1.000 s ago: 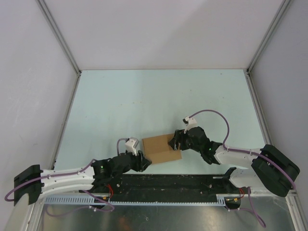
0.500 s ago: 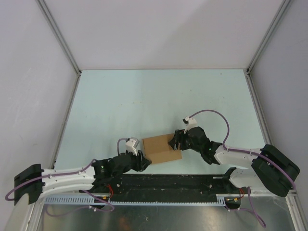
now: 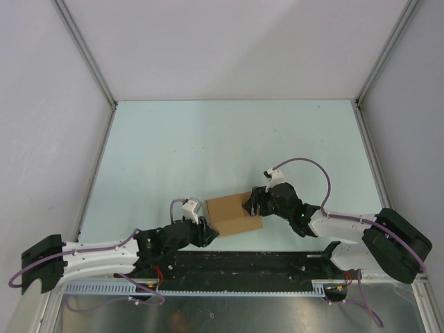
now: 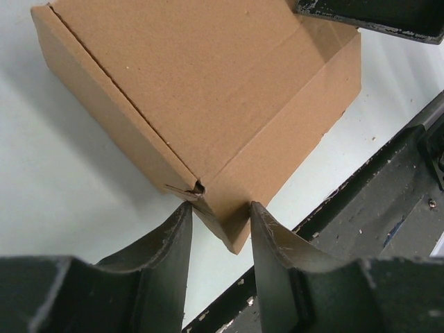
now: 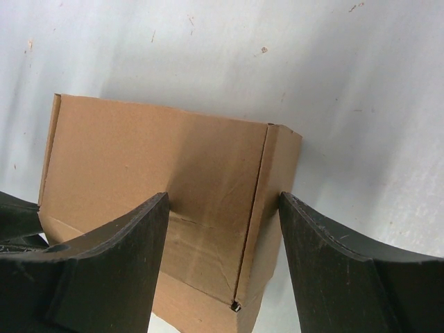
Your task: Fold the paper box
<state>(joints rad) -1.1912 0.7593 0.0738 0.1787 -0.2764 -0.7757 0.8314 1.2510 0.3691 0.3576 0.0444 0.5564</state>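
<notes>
The left pincer (image 4: 219, 206) is sitting narrow, its two fingers closing on the near corner of the box (image 3: 232, 215). Both pads appear to be touching cardboard, one on each wall of that corner, just below a small frayed nick where the lid edge is meeting the wall. The right pincer (image 5: 223, 196) is standing wide and holding nothing, its fingers spread over the opposite end of the box. No view is showing whether they are pressing on the lid.

Over the last second almost nothing is changing. The box is keeping its place and angle on the table (image 3: 229, 139), the right pincer is staying put, and only the rear section of the left arm is settling slightly away from the near edge. Judging from this, the arms are steadying or seating the work rather than starting a new fold.

From the left pincer, the box is extending straight ahead of the fingertips, lid up, flaps shut and walls standing, and it is looking like a closed carton. From the right pincer, the box is lying directly beneath and between the fingers, with a side seam running just inside one finger. The two pincers are working at opposite ends, near each other but apart.
</notes>
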